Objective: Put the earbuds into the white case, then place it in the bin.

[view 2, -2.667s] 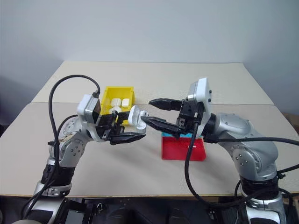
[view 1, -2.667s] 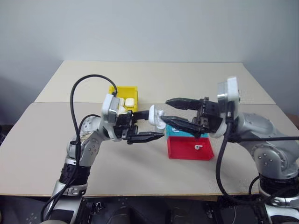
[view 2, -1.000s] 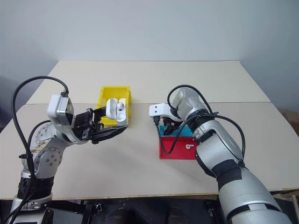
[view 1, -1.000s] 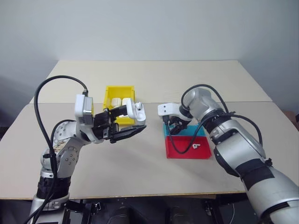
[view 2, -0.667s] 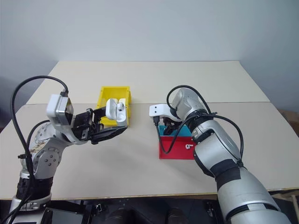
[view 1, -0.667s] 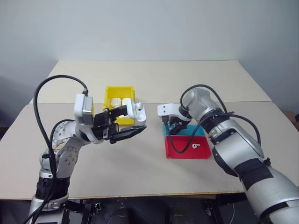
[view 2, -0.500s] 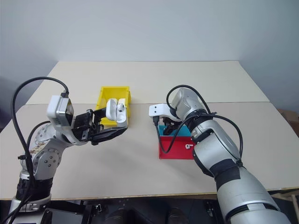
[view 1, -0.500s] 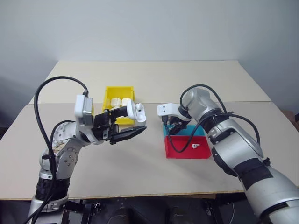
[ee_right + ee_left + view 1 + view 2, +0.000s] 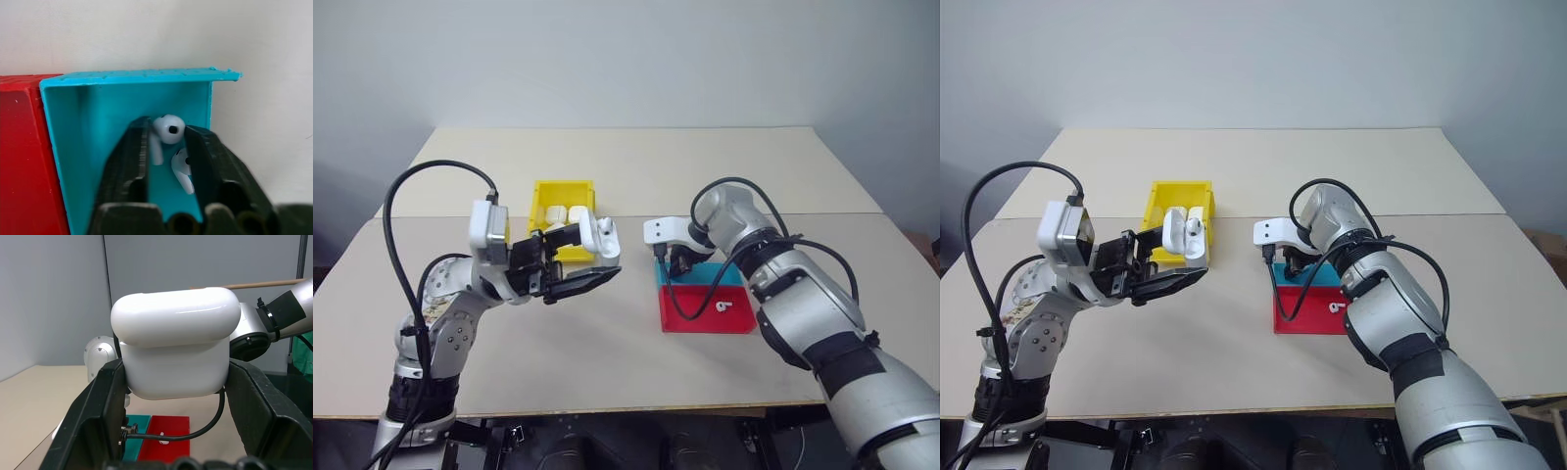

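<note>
The broad pale beige worktop (image 9: 636,352) carries the small rectangular bright yellow plastic bin (image 9: 562,191), with white cases already inside, and, well apart to the robot's right, the red-and-teal plastic tray (image 9: 707,299); the step in hand looks to be fetching an earbud from the tray's teal compartment. The left pincer (image 9: 173,382) holds the small rounded white plastic case (image 9: 175,342) clamped between its two black fingers, raised above the worktop just in front of the bin, lid flipped up in the head views. The right pincer (image 9: 166,147) points down into the teal compartment, its fingers drawn close on either side of one of the tiny glossy white plastic earbuds (image 9: 166,131); whether it is truly gripped cannot be told. A second earbud lies just beside it, touching or nearly so, and another rests in the red half. The next move probably calls for a firm pinch, a clean lift without dragging the neighbour, then a careful carry to the open case.
</note>
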